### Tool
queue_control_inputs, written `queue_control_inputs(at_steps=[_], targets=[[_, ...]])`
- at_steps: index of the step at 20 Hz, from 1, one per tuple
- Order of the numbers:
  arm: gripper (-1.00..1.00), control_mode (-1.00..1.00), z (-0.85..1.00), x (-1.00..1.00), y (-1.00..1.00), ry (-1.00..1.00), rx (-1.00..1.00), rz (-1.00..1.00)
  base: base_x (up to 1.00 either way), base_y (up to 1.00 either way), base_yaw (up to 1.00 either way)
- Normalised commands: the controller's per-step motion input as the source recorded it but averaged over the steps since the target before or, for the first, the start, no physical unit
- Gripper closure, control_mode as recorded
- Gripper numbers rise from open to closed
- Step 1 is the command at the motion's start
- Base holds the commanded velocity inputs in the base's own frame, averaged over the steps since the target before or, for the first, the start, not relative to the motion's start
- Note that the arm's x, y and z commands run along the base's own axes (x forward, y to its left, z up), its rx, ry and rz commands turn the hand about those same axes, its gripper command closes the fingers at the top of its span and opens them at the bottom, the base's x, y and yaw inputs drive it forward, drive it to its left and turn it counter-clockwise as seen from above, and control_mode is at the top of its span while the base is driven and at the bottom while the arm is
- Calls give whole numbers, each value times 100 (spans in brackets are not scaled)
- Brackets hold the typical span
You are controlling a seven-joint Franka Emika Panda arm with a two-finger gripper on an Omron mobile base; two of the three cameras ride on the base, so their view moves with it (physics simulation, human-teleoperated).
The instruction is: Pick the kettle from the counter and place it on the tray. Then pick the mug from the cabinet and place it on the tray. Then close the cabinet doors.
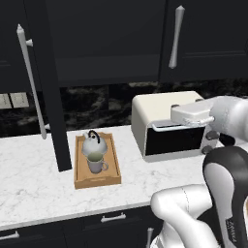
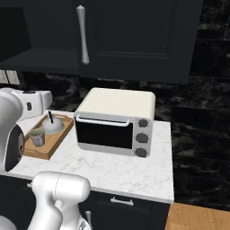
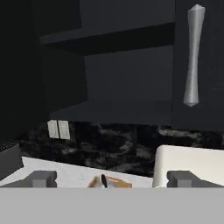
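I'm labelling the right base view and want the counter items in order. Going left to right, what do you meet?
mug → kettle, both on the tray → toaster oven.

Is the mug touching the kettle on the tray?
Cannot tell. In the left base view the mug overlaps the kettle on the tray; no gap shows plainly.

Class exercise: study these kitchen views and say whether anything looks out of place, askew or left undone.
The left cabinet door stands swung open over the counter, while the right door is shut. The kettle and mug sit upright on the tray; nothing spilled.
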Motion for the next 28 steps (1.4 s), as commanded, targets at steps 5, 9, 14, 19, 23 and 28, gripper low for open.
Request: queue_control_inputs(at_steps=[5,9,14,19,23,28], targets=[[-100,-100,0,-32,22,-24,-23,35,0,0,0],[-100,-100,0,-30,22,-9,-30,45,0,0,0],[-100,-100,6,-11,24,0,-9,30,0,0,0],[-100,-100,7,-9,33,0,-3,21,0,0,0],[-100,-100,0,-24,34,-9,-29,15,0,0,0],[-100,-100,-3,-28,15,-34,-34,3,0,0,0]])
